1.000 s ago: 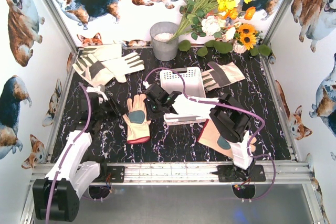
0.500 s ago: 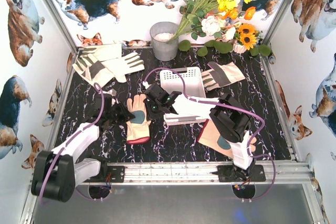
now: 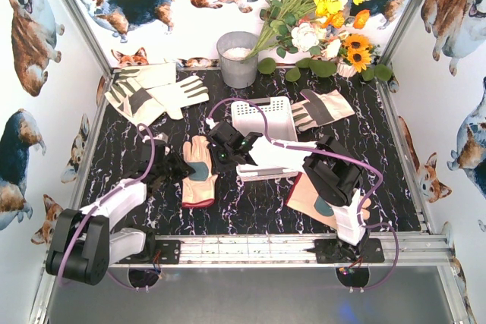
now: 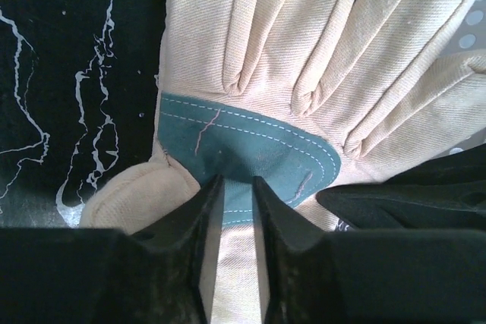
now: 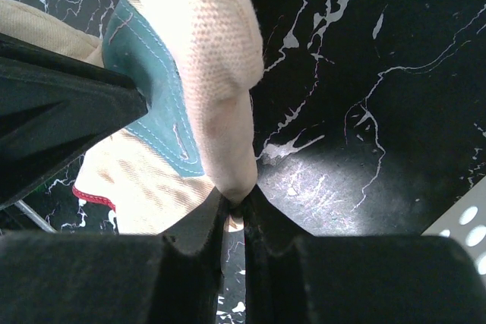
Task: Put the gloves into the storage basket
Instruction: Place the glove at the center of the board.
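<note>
I have one glove pinched at one spot, outside the storage basket.
My left gripper is slightly open over its teal palm patch, the glove's digits fanning ahead of the jaws; my right gripper nips a cream fingertip. The storage basket sits near the right gripper, on its side away from the glove.

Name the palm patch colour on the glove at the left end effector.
Teal patch with white stitching; left wrist view shows it best.
</note>
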`<state>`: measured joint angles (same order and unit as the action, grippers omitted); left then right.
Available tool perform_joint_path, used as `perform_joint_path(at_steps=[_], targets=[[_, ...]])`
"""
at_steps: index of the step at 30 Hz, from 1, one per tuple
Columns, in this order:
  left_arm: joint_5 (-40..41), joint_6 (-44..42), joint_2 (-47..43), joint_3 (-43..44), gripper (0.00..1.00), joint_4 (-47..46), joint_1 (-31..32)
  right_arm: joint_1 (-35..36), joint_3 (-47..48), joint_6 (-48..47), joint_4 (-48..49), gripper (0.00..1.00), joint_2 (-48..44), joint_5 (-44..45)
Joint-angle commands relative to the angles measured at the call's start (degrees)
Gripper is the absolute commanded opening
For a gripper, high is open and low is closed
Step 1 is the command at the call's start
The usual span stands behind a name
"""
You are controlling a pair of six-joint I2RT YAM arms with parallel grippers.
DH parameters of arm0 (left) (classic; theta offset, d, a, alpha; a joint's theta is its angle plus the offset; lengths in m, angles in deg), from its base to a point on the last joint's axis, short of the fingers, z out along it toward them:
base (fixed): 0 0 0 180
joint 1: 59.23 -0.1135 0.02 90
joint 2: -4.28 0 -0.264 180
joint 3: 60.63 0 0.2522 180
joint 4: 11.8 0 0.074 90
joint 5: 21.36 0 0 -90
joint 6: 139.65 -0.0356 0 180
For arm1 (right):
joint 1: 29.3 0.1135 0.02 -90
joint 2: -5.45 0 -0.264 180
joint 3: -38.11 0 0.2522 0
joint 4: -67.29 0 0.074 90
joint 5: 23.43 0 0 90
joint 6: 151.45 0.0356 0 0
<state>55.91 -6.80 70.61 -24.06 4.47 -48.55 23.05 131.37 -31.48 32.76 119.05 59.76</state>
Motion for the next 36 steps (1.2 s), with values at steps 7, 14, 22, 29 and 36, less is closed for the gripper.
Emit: perform_joint_path(at_steps=[7, 14, 22, 29, 36], targets=[[10.6, -3.5, -3.0, -2.6, 0.36, 9.3, -0.8, -3.1, 1.0, -3.1, -1.1, 0.00, 1.4, 2.4], [16.6, -5.1, -3.0, -1.0, 0.34, 13.8, -0.9, -3.1, 1.3, -4.2, -1.3, 0.00, 1.1, 2.3], [20.5, -3.2, -4.6, -2.8, 0.19, 14.9, -1.0, -3.1, 1.9, -4.5, -1.7, 0.00, 1.3, 2.5], [17.5, -3.4, 0.0, -2.8, 0.16, 11.8, -1.0, -3.1, 3.1, -4.7, -2.1, 0.00, 1.4, 2.7], [11.8, 0.1, 2.4, -3.8, 0.15, 6.5, -1.0, -2.7, 7.0, -4.0, -5.9, 0.27, -2.8, -1.9]])
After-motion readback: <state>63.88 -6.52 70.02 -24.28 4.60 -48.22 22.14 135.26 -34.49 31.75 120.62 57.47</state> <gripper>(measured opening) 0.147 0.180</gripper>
